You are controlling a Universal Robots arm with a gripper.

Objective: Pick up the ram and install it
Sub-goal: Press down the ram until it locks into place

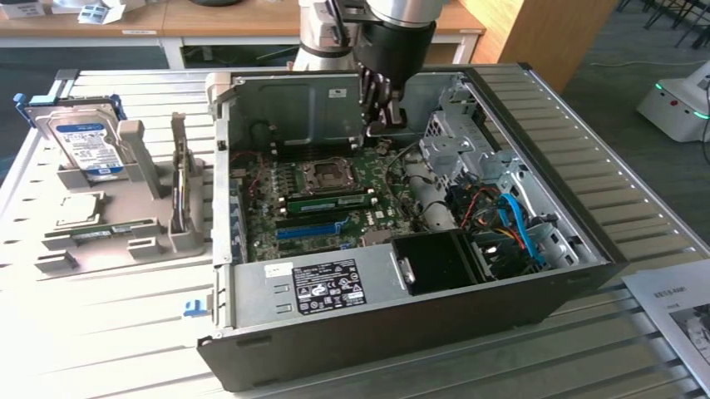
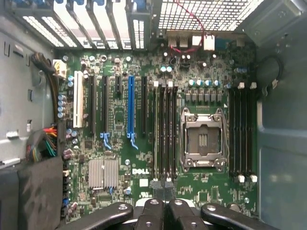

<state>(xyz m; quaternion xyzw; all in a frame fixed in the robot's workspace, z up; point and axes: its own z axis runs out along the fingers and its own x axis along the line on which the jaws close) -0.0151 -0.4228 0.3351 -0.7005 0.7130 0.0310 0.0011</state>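
Presently the gripper point(image 1: 383, 125) hangs inside the open computer case point(image 1: 367, 324), above the motherboard point(image 1: 266, 241) and off one end of the memory slots beside the CPU socket point(image 1: 329, 172). Its fingers are pressed fully together, and nothing shows between them. In the wrist view the closed fingertips line up with those slots, which run straight away from them.

The ram point(image 1: 111, 229) is not in the case. It stands on its long edge in a grey holder point(image 1: 56, 262) on the bench point(image 1: 111, 332), toward the bench edge at the exterior view's left. From the gripper it is well apart, lower down and on the other side of the case's side wall point(image 1: 222, 166). Its long axis runs roughly along the bench's near edge, so a grasp, as I judge it, would close across the thin board rather than along it.

A green stick point(image 1: 332, 200) already appears seated in one slot next to the socket. I take that to be a separate module.

On the same holder a blue-labelled hard drive point(image 1: 89, 141) stands upright toward the far edge. The bench top is ribbed pale metal, with a printed sheet point(image 1: 677, 307) at its near corner on the exterior view's right. Behind are a wooden desk point(image 1: 222, 17) and a white machine point(image 1: 677, 100) with a green light.
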